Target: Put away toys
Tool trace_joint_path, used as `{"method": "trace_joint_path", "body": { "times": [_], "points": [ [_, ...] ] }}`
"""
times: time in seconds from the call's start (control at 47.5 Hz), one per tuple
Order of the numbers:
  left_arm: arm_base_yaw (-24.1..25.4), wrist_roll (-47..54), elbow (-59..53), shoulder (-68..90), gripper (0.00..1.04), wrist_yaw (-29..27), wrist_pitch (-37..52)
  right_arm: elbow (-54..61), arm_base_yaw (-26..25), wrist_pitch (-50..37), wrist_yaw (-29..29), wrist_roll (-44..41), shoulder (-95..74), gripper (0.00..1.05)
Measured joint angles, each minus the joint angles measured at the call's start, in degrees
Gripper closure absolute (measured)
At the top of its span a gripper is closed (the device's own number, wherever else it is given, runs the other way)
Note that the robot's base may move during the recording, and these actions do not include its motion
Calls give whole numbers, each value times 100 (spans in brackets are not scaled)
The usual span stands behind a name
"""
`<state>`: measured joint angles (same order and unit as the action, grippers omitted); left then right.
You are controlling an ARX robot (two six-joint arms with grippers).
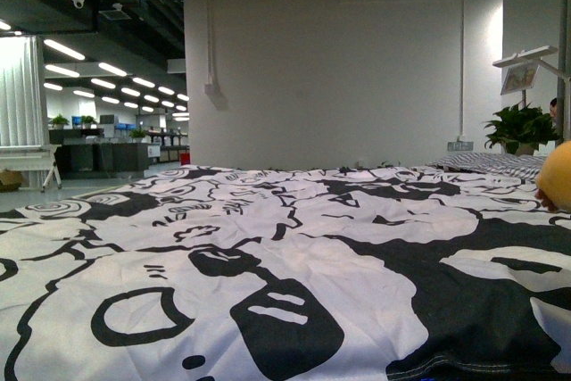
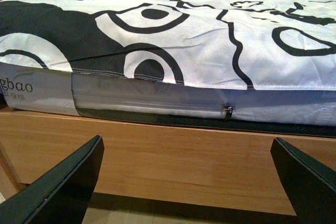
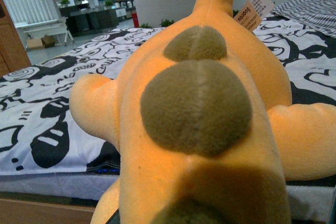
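An orange-yellow plush toy (image 3: 199, 103) with brown spots down its back and a paper tag fills the right wrist view. My right gripper is shut on the plush toy, and its fingers are hidden under the plush. The toy hangs over the near edge of the bed, above the black-and-white quilt (image 3: 47, 119). In the front view only a rounded orange bit of the toy (image 1: 558, 176) shows at the right edge. My left gripper (image 2: 191, 182) is open and empty, low in front of the bed's wooden side board (image 2: 168, 156), its dark fingers (image 2: 68, 184) far apart.
The bed with the patterned quilt (image 1: 268, 247) spans the front view. A striped pillow (image 1: 491, 162) lies at its far right, with a potted plant (image 1: 520, 127) behind. A white wall stands beyond, and an open office area at the left.
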<state>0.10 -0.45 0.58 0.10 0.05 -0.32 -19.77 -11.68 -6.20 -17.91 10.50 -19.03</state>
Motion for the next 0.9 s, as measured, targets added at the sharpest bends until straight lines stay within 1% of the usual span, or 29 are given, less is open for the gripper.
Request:
{"method": "trace_joint_path", "body": {
  "times": [0.105,0.253,0.337,0.4,0.463,0.905],
  "points": [
    [0,0,0,0,6,0,0,396,125,17,173,-20,442,85],
    [0,-2,0,0,6,0,0,890,101,-28,221,20,881,85],
    [0,0,0,0,6,0,0,1182,17,-94,195,24,1051,85],
    [0,0,0,0,6,2,0,1410,-188,-254,39,61,1104,85],
    [0,0,0,0,6,0,0,1572,-326,-516,92,92,1161,85],
    [0,0,0,0,6,0,0,1655,-352,-625,140,92,1239,85]
  ]
}}
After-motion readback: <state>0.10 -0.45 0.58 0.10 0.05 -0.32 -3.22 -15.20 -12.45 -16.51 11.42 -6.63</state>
